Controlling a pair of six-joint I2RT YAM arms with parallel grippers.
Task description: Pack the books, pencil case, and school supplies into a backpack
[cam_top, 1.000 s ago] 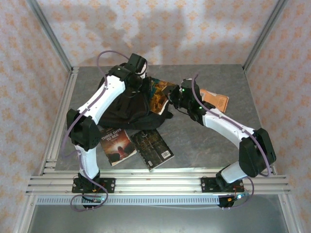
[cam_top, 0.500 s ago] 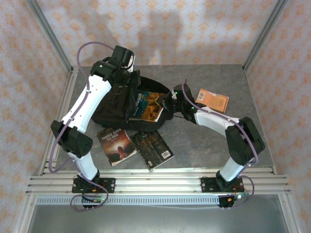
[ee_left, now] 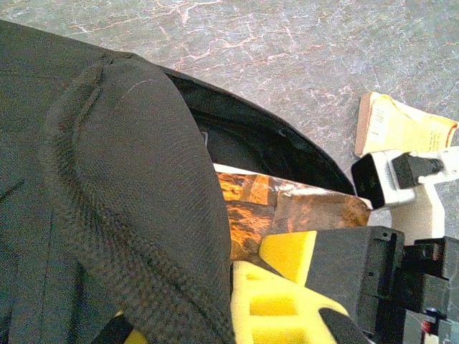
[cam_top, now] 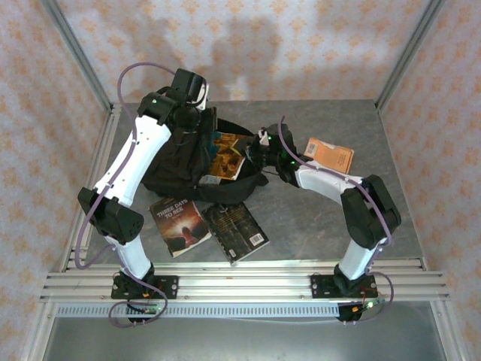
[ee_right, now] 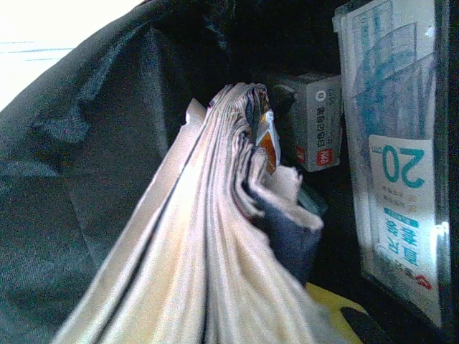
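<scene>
Book goes into the bag: at centre frame in the overhead view, the right arm (cam_top: 331, 180) has its jaws clamped on the blue-and-orange book (cam_top: 225, 153), which sits partly inside the mouth of the backpack (cam_top: 176, 171), its near end tilting out toward the right. At the upper left of the bag the left arm (cam_top: 139, 162) reaches over, jaws together on a fold of black fabric, holding the opening up. Its wrist view shows the cloth draped over a yellow pad (ee_left: 287, 254), the book's cover just beneath. From the right wrist the book's fanned pages run down the middle, with a clear sleeve (ee_right: 391, 143) and a small white packet (ee_right: 315, 122) deeper in the bag. Two more books lie on the surface (cam_top: 316, 218) below the bag, the red one (cam_top: 179, 224) and the grey one (cam_top: 237, 229) side by side. An orange booklet (cam_top: 332, 155) lies to the right, apart from the bag. The packing looks far from done; the next move calls for sliding this book fully past the rim before the right jaws let go, the left holding the mouth wide
</scene>
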